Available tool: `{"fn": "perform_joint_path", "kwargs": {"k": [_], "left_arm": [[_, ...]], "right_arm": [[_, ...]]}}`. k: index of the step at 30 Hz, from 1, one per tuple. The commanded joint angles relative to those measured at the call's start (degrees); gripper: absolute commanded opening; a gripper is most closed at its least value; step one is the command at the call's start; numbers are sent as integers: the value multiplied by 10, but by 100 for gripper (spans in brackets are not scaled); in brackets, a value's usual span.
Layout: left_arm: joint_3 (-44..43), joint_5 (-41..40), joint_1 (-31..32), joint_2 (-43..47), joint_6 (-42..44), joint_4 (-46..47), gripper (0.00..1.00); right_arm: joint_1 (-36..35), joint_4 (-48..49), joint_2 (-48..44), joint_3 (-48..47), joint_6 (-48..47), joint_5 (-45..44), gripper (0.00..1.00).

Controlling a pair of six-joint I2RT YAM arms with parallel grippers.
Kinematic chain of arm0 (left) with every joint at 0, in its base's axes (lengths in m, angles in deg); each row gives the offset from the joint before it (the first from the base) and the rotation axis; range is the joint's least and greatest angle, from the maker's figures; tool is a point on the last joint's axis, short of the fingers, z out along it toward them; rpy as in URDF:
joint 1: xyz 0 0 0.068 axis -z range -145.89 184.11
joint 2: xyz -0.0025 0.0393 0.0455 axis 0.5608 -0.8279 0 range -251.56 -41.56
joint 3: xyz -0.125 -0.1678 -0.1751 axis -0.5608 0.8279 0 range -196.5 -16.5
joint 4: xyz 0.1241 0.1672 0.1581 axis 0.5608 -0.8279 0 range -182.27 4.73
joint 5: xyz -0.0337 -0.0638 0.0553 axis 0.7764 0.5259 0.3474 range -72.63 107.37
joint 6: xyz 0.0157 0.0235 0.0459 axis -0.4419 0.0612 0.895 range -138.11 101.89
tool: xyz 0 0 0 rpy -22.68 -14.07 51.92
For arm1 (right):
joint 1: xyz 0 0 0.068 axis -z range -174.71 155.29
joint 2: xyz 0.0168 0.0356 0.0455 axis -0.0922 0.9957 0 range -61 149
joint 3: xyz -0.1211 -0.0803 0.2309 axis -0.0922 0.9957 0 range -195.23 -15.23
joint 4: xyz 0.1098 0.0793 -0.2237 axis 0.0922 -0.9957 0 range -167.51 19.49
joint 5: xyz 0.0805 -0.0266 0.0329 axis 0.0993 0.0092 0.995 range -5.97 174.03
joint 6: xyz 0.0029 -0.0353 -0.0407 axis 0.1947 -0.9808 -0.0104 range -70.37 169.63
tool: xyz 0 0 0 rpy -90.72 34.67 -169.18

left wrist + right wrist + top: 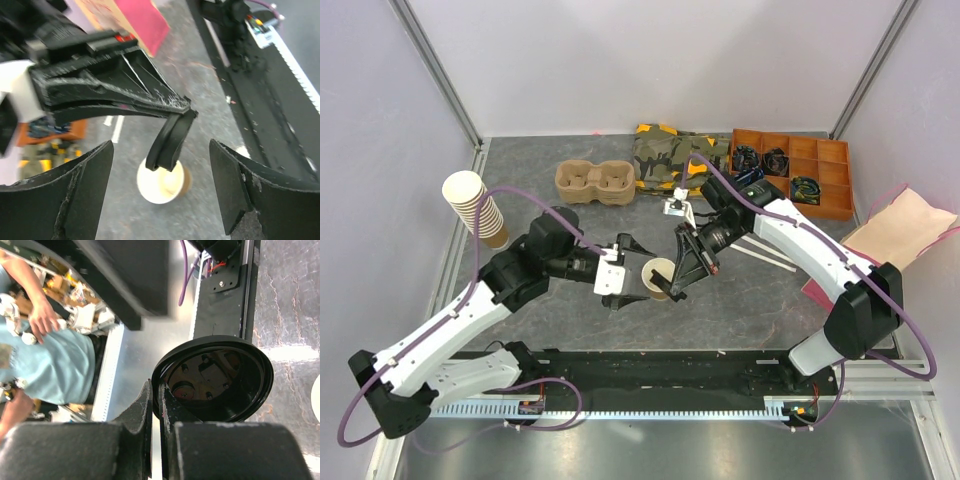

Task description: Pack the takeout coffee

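Note:
The takeout coffee's tan paper cup (658, 277) stands open on the grey table, with no lid on it. It also shows in the left wrist view (162, 182). My right gripper (680, 283) is shut on the rim of the round black lid (220, 375) and holds it tilted on edge well above the cup's right side. The left wrist view shows the lid (170, 142) edge-on over the cup. My left gripper (626, 272) is open, its jaws spread wide, with the cup well below the fingertips and untouched.
A stack of lidless paper cups (475, 207) lies at the left. A brown pulp carrier (595, 182), a camouflage cloth (670, 155) and an orange divided tray (795, 170) sit at the back. A tan and pink paper bag (905, 235) lies at the right, white sticks (770, 255) beside it.

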State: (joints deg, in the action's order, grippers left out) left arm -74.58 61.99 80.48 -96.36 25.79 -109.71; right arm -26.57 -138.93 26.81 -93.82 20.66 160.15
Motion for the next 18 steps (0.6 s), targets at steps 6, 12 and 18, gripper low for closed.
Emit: {"fn": "perform_joint_path", "kwargs": {"k": [6,12,18], "left_arm": [[-37,15,2,-54,43,-50,79],[-28,9,3,-57,44,-34,68],[-25,15,14,-62,43,-27,66]], "right_arm": [[-29,-57,5,-58,-91,-17,0],[-34,-58,8,-65,-91,-6,0],[-36,-59,12,-73,-88,-4,0]]}}
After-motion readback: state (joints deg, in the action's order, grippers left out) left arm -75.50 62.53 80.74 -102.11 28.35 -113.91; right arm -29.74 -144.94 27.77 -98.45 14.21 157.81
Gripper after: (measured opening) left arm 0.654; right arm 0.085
